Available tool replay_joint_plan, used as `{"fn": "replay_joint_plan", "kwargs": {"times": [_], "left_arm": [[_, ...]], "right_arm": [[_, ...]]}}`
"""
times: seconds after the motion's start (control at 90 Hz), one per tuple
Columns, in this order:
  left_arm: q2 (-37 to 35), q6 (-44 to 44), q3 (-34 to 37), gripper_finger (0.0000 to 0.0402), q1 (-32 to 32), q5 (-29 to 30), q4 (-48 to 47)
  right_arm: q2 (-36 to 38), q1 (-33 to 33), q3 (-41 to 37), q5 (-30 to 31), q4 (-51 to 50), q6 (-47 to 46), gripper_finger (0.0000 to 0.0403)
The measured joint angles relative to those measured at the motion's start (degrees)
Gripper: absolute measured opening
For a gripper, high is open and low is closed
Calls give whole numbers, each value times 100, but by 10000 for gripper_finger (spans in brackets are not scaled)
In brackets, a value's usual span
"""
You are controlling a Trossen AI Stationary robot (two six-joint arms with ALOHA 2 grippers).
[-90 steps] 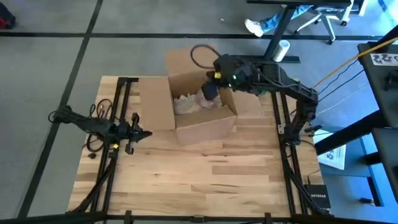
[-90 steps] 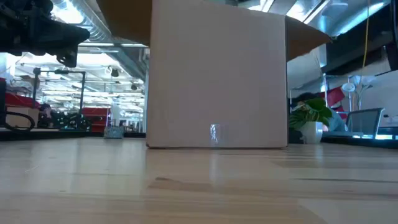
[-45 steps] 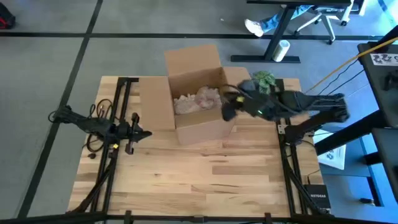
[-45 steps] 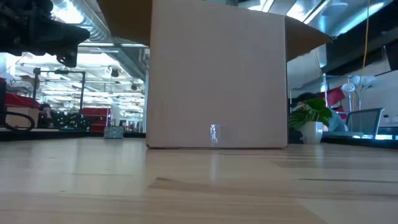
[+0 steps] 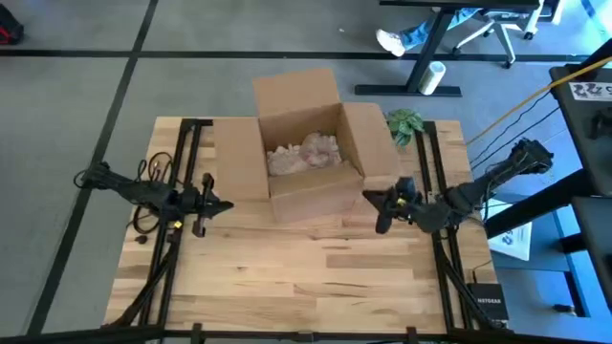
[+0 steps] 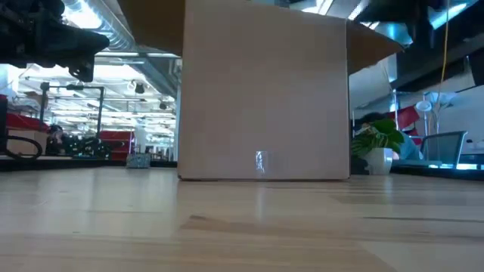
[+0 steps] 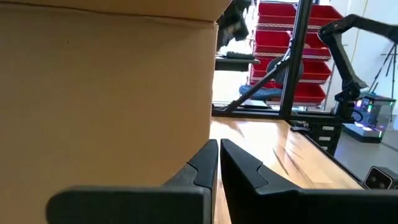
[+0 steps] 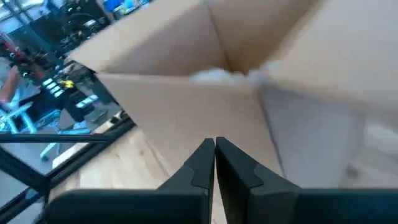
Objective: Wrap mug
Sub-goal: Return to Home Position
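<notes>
The wooden worktop (image 5: 287, 277) carries the same open cardboard box (image 5: 311, 196) toward its far middle, flaps folded out, exactly where it stood a second ago. What has changed is my right arm (image 5: 478, 186). A second ago it reached over the box with its gripper down inside; half a second ago it was drawn back over the right-hand flap. Now it is folded in at the worktop's right edge. The right gripper (image 5: 371, 201) hangs just off the box's near right corner, apart from the cardboard, with its fingers (image 8: 202, 158) pressed together on nothing. The left arm (image 5: 143, 191) has not moved at all. It lies along the left side, and the left gripper (image 5: 226, 205) points at the box's left flap with its fingers (image 7: 205, 158) shut tight and empty too.

Inside the box lie the pale bubble-wrap bundles (image 5: 304, 153), side by side on the bottom (the mugs themselves are hidden under the wrap, so I can't tell them apart). A sliver of that white wrap shows over the box wall from the right wrist.

From table height the box blocks everything behind it. A small potted plant (image 5: 404, 121) stands at the far right corner, just beyond the right flap.
</notes>
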State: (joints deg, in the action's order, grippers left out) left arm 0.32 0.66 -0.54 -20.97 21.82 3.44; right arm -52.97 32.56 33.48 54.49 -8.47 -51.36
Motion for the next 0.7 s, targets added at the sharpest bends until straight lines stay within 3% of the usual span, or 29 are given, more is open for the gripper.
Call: {"fn": "replay_joint_plan", "kwargs": {"times": [0.411,0.7], "left_arm": [[0,1,0,0,0,2,0],[0,-2,0,0,1,1,0]], "right_arm": [[10,273,-1519,196,361,-988,0],[10,273,-2754,152,2129,-882,0]]}}
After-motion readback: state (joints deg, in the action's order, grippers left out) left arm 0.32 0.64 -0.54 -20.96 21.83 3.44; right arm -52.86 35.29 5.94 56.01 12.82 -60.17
